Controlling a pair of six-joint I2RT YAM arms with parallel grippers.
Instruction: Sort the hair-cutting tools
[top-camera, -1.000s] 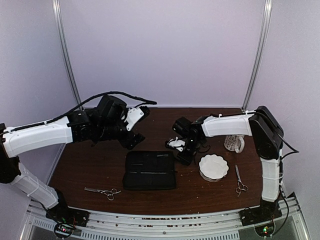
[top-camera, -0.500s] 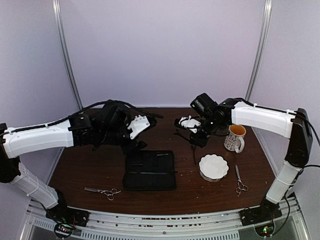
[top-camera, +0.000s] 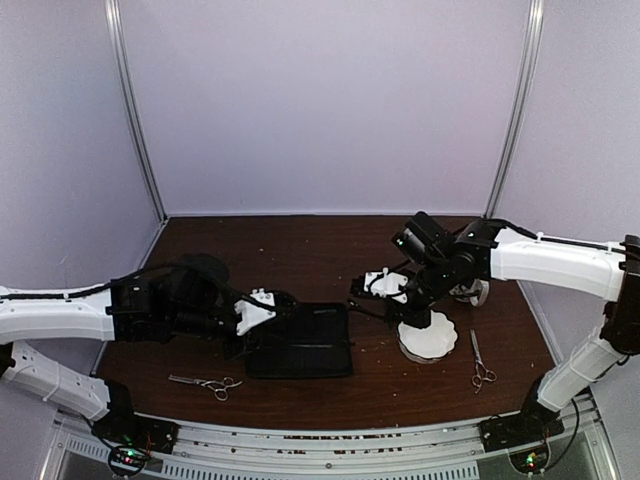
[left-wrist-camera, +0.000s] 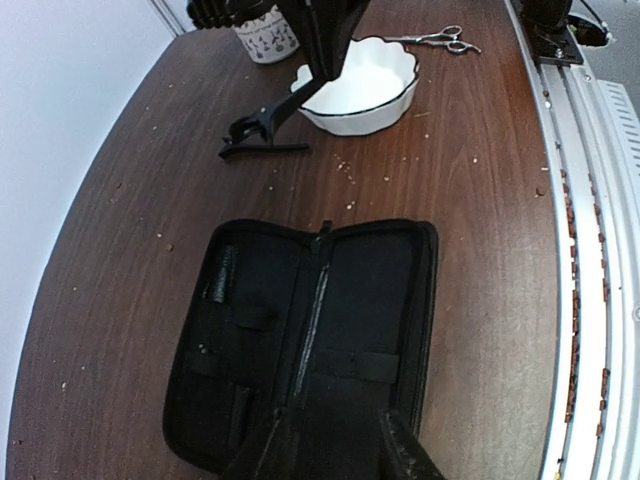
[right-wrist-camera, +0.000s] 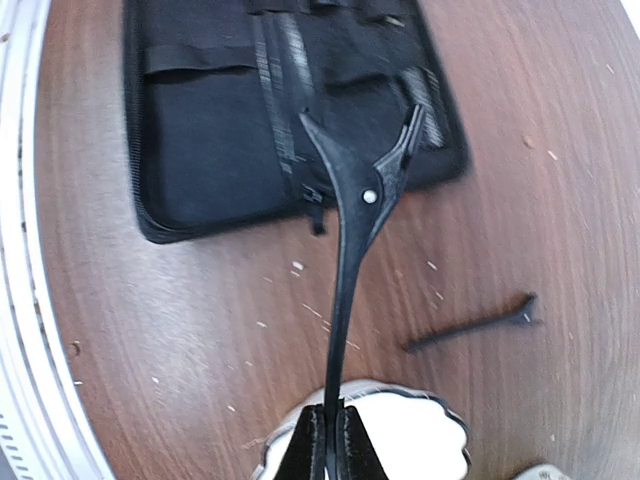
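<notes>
My right gripper (top-camera: 411, 311) (right-wrist-camera: 330, 440) is shut on a thin black clip (right-wrist-camera: 350, 250), held over the back-left rim of the white scalloped bowl (top-camera: 432, 340) (right-wrist-camera: 410, 445). The clip sticks out toward the open black zip case (top-camera: 300, 340) (right-wrist-camera: 250, 100). A second black clip (right-wrist-camera: 470, 325) (left-wrist-camera: 265, 150) lies on the table between bowl and case. One silver scissors (top-camera: 205, 383) lies front left, another (top-camera: 481, 362) (left-wrist-camera: 432, 40) right of the bowl. My left gripper (top-camera: 275, 308) (left-wrist-camera: 335, 460) is open and empty, low over the case's left edge.
A patterned mug (left-wrist-camera: 265, 35) stands behind the bowl, mostly hidden by the right arm in the top view. The brown table (top-camera: 200, 340) is speckled with crumbs. A metal rail (left-wrist-camera: 590, 250) runs along its near edge.
My right gripper has carried the clip from the back of the table forward and down to the bowl. My left arm has dropped and swung toward the near side, to the case's left edge.
</notes>
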